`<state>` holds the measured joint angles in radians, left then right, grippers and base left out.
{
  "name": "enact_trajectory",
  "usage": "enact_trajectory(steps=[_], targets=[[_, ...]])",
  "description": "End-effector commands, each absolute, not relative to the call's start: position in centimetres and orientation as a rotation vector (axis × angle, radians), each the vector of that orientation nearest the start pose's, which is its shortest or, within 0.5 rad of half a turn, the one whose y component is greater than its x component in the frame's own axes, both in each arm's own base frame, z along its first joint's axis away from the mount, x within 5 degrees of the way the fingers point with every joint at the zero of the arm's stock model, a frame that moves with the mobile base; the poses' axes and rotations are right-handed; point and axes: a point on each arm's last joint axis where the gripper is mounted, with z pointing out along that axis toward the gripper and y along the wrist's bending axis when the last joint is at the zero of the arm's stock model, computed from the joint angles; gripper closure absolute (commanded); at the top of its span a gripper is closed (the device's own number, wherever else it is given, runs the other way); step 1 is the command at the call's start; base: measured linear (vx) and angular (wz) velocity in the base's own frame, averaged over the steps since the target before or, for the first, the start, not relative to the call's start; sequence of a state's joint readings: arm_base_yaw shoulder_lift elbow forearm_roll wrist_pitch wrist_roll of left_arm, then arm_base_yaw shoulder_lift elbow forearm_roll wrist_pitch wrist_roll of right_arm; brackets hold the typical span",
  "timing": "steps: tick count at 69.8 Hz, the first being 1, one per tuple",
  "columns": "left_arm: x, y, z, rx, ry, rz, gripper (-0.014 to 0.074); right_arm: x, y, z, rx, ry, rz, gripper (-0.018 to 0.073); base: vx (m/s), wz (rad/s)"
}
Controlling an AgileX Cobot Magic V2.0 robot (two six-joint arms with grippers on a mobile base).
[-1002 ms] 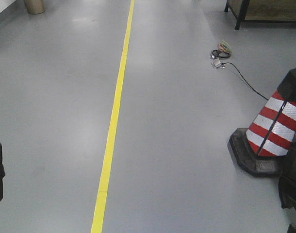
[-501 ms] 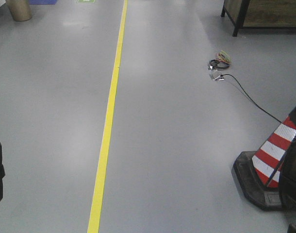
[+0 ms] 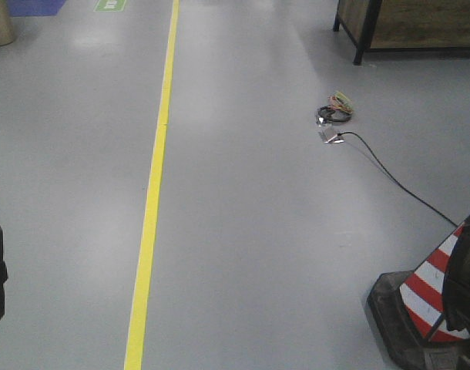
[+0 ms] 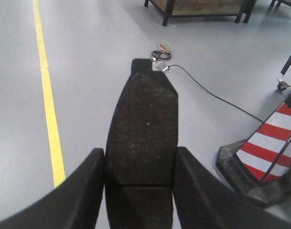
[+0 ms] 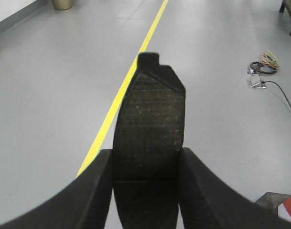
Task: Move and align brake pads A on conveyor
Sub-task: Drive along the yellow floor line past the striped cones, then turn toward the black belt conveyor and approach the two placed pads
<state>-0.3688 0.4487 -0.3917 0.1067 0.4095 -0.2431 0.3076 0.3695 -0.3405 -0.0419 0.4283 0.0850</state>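
**Two pads in transit, no belt in sight**

Each wrist view shows a dark pad pinched between two black fingers, sticking out forward past the tips. The left gripper is closed on a pad whose centre groove sits level with the fingers. The right gripper is likewise closed on its pad, the notched end pointing ahead. Both holds reach only the rear part of the pad, so most of its length hangs free.

Beyond them lies grey floor with a yellow line. The conveyor is not in view, nor are any other pads.

The risks I see: a jolt of the base could make a pad pivot or slip in so short a hold. The cone stands close on the right, and the cable with its bundle runs across the floor ahead; wheels catching either could shake a pad loose.
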Motion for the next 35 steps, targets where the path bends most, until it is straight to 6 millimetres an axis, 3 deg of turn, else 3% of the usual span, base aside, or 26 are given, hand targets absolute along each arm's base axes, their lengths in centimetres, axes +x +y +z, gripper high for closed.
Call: enact_trajectory(steps=[1,19,35], targets=[[9.42,-3.34,29.33,0.187,1.830,-0.330,0.0540,8.38,2.49,28.40,-0.240,1.803,0.223,0.0535,0.38,-0.16],[9.42,-3.34,29.33,0.187,1.830,-0.330,0.0540,8.38,2.49,28.40,-0.240,1.803,0.223,0.0535,0.34,-0.30],[9.42,-3.34,29.33,0.187,1.830,-0.330,0.0540,8.38,2.49,28.40,-0.240,1.803,0.223,0.0535,0.27,-0.67]])
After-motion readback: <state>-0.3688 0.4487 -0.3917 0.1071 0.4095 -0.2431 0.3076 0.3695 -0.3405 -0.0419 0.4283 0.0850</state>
